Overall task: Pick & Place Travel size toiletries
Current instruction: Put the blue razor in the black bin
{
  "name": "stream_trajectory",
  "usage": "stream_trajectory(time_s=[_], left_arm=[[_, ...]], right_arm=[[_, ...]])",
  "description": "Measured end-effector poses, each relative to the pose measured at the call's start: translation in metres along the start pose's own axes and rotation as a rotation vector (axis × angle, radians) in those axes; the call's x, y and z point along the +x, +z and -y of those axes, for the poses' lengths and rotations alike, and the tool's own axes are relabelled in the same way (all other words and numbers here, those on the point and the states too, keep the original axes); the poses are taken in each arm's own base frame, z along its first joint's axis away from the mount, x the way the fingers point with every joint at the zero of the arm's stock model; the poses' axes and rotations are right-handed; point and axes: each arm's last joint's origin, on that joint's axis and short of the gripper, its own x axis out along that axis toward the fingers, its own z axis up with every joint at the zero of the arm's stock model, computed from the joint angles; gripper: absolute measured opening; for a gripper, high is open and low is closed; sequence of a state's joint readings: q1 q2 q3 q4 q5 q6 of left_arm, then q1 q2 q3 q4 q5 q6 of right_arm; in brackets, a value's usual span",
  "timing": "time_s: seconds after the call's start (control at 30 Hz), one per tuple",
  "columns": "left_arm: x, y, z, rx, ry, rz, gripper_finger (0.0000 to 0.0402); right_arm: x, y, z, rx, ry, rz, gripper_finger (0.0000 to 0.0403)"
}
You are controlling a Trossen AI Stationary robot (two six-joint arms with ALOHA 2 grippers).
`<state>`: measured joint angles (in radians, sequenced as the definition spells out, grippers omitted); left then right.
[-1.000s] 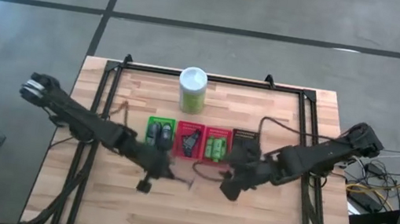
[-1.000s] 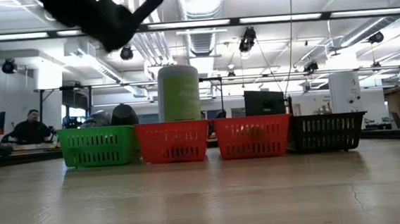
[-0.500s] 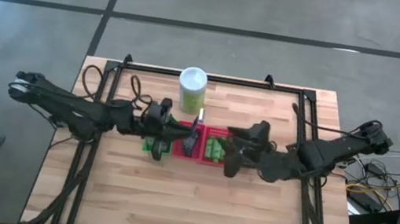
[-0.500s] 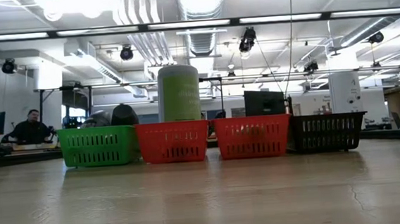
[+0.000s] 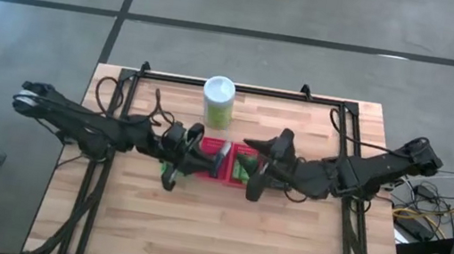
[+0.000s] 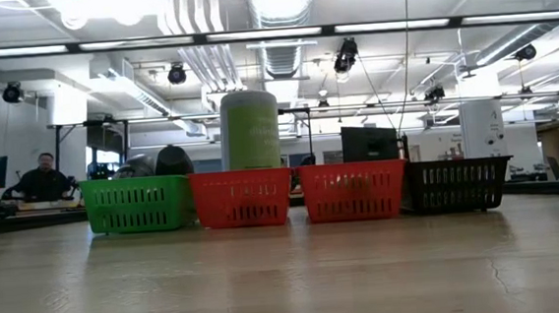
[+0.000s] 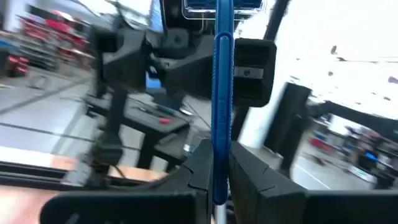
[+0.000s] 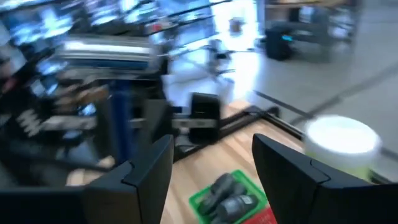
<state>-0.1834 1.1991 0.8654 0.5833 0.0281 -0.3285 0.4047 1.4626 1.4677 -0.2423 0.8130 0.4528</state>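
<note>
Both arms meet over the row of mesh baskets that runs across the middle of the table (image 5: 299, 246), in front of the white-and-green canister (image 5: 218, 100) near the far edge. The left gripper (image 5: 206, 149) pinches a thin dark-blue stick (image 7: 222, 106) between its fingers (image 7: 252, 183); in the left wrist view the stick runs up the middle between the jaws, its long axis across the fingers, and its far end passes out of view. Seen from above, this gripper hangs over the green basket (image 6: 135, 204) and the neighbouring red basket (image 6: 241, 199), the stick's pale end (image 5: 224, 150) above the red one.

The right gripper (image 5: 253, 169) hovers over the second red basket (image 6: 353, 191), jaws spread and holding nothing. Its wrist view looks down on dark grey oval bottles (image 8: 227, 196) lying in the green basket, with the canister beside them. Bright green small bottles (image 5: 245, 166) lie in the second red basket, partly hidden by the right arm. The black basket (image 6: 456, 185) at the row's right end cannot be checked for contents.

Judgement: the left arm is the nearer and the loaded one; the coming release turns on the right gripper first taking hold of the stick, in a handover between the grippers.
</note>
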Motion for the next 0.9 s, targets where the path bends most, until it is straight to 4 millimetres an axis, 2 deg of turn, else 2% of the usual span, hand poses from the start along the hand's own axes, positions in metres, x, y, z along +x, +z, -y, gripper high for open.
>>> stream_trajectory(time_s=[0.1,0.23,0.57,0.9], left_arm=[[0.002,-0.004,0.000,-0.007,-0.021,-0.021,0.0032],[0.005,-0.008,-0.002,0.010,-0.012,-0.035,0.0032],[0.011,-0.017,-0.008,0.025,0.008,-0.048,0.0032],[0.020,-0.019,-0.015,0.029,0.028,-0.026,0.0032]], right_arm=[[0.002,-0.005,-0.006,-0.095,0.072,-0.027,0.0217],[0.004,-0.011,-0.009,-0.164,0.074,-0.046,0.0229],[0.007,-0.011,-0.008,-0.141,0.113,-0.061,0.0262],[0.005,-0.012,-0.011,-0.124,0.174,-0.088,0.0227]])
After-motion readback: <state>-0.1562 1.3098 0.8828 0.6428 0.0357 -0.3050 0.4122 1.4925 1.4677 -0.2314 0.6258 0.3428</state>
